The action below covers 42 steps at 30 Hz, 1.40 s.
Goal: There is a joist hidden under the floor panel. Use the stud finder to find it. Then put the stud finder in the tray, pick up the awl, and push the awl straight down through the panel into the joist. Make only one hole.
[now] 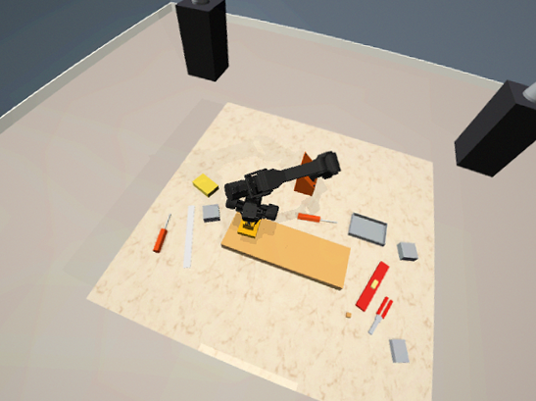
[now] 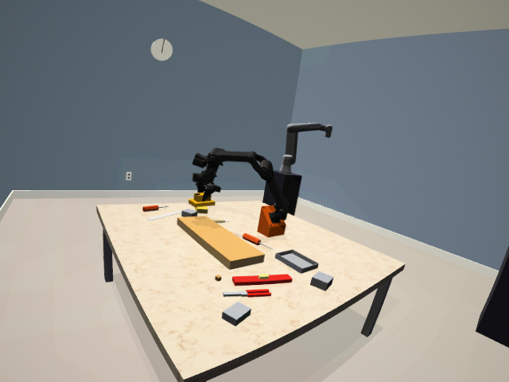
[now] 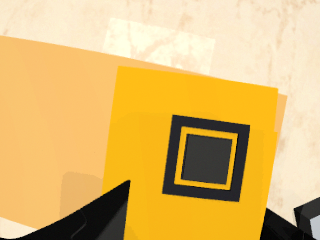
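Our claw (image 1: pixel 248 224) (image 2: pixel 203 196) is clamped on the yellow stud finder (image 1: pixel 247 229) (image 2: pixel 201 202) (image 3: pixel 145 130), its broad plate level beneath the fingers and its dark square display turned up. We judge that grip sensible: the flat underside is free to face the wood, and the display stays in the wrist view. The display looks dark to us, so we would not claim a joist from it.

Below the claw lies the floor panel (image 1: pixel 292 254) (image 2: pixel 222 238) (image 3: pixel 45 125), the stud finder over one end of it. From the exterior view the finder seems raised off the panel, though how wide the gap is we cannot tell well. A scan probably wants it lower, then moved along the panel's length, which runs away from the claw towards the red level (image 1: pixel 371 286) (image 2: pixel 262 279).

The tray (image 1: pixel 367 228) (image 2: pixel 297 260) sits off beyond the panel's far end from the claw, on the side of the arm's base, probably so that the finder can be set down without covering the wood. Two orange-handled tools lie nearer, one between claw and tray; which is the awl we cannot say for certain. No hole shows in the visible part of the panel, and we should keep it so until the joist is located.
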Tool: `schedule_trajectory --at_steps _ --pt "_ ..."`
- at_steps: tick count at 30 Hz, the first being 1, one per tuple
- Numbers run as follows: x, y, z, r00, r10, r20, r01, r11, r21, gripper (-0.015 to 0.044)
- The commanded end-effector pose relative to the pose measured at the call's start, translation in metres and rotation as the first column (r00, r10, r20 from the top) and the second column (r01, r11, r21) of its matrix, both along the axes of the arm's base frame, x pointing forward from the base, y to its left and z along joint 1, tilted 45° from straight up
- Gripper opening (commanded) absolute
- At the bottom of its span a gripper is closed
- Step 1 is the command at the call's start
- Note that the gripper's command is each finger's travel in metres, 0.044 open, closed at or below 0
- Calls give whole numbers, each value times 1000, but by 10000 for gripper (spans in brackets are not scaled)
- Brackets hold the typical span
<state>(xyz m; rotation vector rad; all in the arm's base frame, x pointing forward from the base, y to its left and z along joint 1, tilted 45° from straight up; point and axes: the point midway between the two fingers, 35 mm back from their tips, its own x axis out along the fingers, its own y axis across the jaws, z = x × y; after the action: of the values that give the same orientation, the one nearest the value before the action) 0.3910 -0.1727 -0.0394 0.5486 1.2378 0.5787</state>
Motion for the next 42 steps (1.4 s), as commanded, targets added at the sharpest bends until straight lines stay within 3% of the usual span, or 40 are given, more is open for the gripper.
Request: schedule_trajectory --at_steps 1,21,42 --pt "11 20 29 997 53 59 -51 998 -22 0" --pt "20 131 132 919 301 255 -282 953 -108 0" --pt "-29 245 221 724 526 446 -492 847 -200 0"
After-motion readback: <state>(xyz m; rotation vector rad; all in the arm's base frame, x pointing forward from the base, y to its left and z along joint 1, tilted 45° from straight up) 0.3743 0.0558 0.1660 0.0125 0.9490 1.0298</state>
